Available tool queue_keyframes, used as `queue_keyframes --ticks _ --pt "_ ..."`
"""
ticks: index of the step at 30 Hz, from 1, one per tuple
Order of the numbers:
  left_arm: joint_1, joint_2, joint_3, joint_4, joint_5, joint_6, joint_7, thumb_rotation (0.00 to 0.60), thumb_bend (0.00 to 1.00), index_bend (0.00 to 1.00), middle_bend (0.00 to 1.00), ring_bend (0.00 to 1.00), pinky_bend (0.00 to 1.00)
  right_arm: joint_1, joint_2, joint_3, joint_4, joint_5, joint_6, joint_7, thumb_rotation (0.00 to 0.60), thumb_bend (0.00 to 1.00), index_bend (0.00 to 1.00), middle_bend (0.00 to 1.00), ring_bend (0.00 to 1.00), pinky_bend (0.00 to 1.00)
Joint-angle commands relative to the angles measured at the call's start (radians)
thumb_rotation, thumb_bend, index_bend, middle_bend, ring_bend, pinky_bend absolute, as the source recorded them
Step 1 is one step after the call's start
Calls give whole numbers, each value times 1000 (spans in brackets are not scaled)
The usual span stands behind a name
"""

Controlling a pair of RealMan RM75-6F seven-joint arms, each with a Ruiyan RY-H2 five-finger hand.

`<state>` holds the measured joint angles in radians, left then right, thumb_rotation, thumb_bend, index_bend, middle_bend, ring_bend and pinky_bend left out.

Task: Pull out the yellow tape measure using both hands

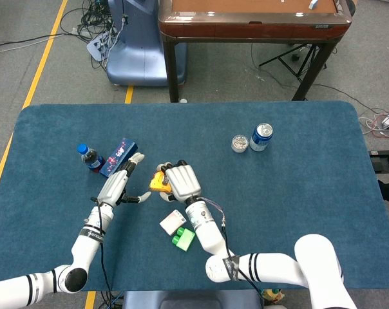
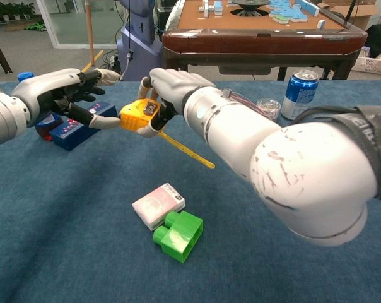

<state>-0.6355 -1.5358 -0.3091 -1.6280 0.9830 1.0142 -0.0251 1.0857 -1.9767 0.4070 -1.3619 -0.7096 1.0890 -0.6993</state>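
The right robot hand [image 2: 171, 85] grips the yellow tape measure [image 2: 140, 115] from its right side, holding its case off the blue worktop [image 2: 291, 189], left of centre as the head view shows it. A short length of yellow blade [image 2: 185, 149] sticks out of the case and slants down toward the cloth. The left robot hand [image 2: 64, 91] is just beside the case on its left, holding nothing, fingers spread, with the thumb tip reaching close to the case; whether it touches cannot be told. Behind the left robot hand lie a dark blue carton [image 2: 80, 129] and, at its far side, a small bottle with a blue cap [image 1: 88, 156]. Nearer the robot, well clear of the tape measure, a white box [image 2: 158, 205] lies touching a green plastic block [image 2: 179, 235]. Toward the far right of the worktop a blue drinks can [image 2: 299, 95] stands upright, with a small clear lidded container [image 2: 267, 107] just beside it.
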Motion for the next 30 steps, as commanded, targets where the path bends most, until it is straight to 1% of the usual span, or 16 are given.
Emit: queue_keyframes --ticks 1,9,30 --pt "-4 -6 -2 6 -3 0 -2 600 211 0 0 0 0 3 -5 1 7 2 -4 2 600 720 645 637 475 207" --pt "-11 -16 -3 27 -16 -7 -6 600 211 0 0 0 0 8 -21 5 28 8 -15 13 600 720 647 638 476 207" --pt "-8 -14 -1 49 -36 -8 -10 600 211 0 0 0 0 2 -9 0 15 7 -20 18 600 720 649 640 486 207"
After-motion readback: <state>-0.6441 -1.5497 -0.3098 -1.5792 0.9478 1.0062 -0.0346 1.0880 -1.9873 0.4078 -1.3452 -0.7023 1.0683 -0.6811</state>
